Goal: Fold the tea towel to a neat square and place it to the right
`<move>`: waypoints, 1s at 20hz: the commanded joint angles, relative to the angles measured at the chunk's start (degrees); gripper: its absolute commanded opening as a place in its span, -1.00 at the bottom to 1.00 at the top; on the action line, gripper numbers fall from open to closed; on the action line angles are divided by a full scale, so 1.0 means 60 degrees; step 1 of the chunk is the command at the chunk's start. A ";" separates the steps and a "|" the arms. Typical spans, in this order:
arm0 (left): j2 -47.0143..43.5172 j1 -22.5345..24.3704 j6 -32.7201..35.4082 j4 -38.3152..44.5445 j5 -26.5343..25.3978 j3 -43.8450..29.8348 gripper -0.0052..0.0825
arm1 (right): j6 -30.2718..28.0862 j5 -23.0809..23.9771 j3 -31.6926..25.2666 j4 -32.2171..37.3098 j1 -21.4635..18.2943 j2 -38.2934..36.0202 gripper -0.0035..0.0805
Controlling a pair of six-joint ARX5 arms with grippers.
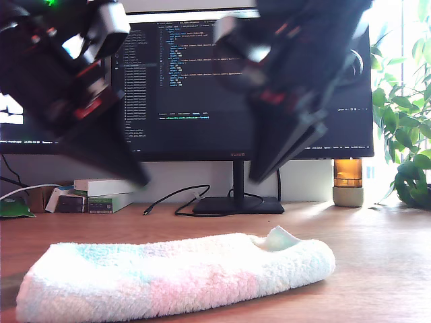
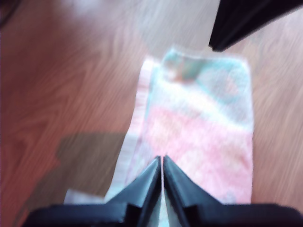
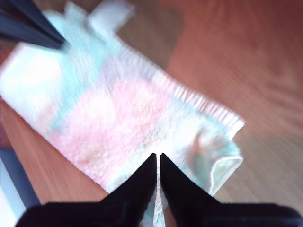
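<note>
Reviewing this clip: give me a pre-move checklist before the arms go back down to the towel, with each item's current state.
1. tea towel folded into an oblong, flat on the table: ok.
2. Neat square reached: not ok, it is long and one corner sticks up.
3. my first gripper shut, holding nothing: ok.
4. my second gripper shut, holding nothing: ok.
5. Both arms above the towel: ok.
6. Which arm is which in the exterior view: cannot tell.
</note>
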 commanded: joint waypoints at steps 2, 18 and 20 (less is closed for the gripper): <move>-0.0084 -0.0117 -0.0248 0.0918 0.0171 -0.0845 -0.93 | 0.0568 0.0186 -0.1198 0.1275 -0.0131 -0.0922 -0.95; -0.0616 -0.0171 -0.1708 0.4889 -0.0368 -0.4029 -0.93 | 0.5155 -0.2484 -0.3377 0.3989 -0.2146 -0.1056 -0.90; -0.0452 -0.0171 -0.1708 0.4779 -0.0543 -0.4029 -0.93 | 0.5632 -0.2878 -0.3246 0.4000 -0.2379 -0.0670 -0.74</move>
